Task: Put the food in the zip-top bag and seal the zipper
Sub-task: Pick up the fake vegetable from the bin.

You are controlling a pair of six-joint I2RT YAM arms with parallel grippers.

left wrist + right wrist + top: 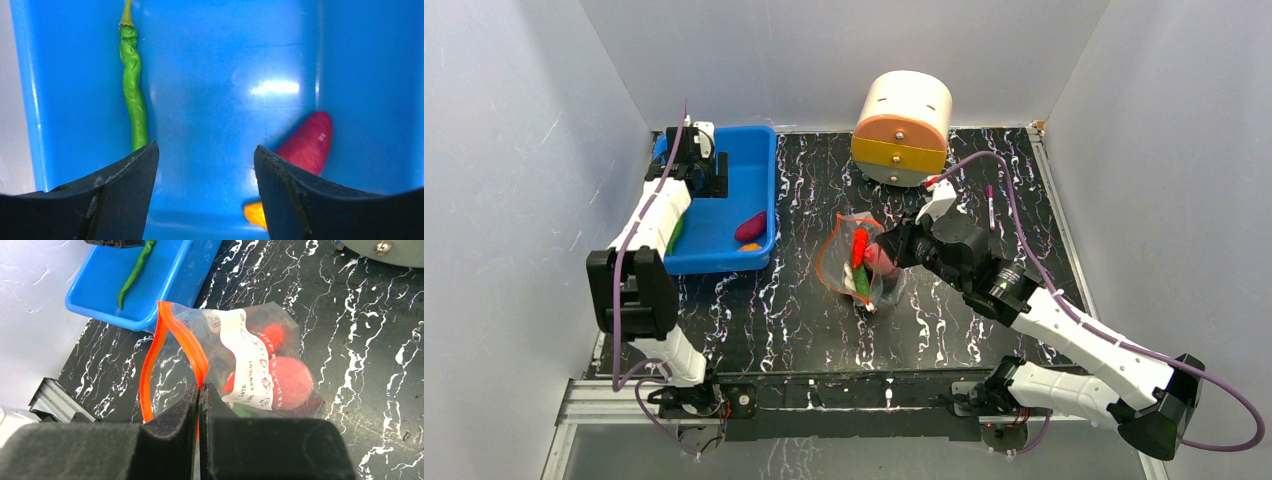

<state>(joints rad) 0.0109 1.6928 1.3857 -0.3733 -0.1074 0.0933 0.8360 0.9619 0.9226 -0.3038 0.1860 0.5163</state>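
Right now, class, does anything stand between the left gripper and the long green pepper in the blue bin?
Nothing visible does. The left gripper hangs open over the blue bin; the green pepper lies uncovered along its wall, with only bare floor between.

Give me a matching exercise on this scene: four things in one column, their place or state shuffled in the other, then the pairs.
1. long green pepper
2. pink-red round fruit
3. left gripper
4. right gripper

A. shut on the zipper
B. inside the zip-top bag
C. lying in the blue bin
D. open, above the blue bin

Pairs: 1-C, 2-B, 3-D, 4-A.
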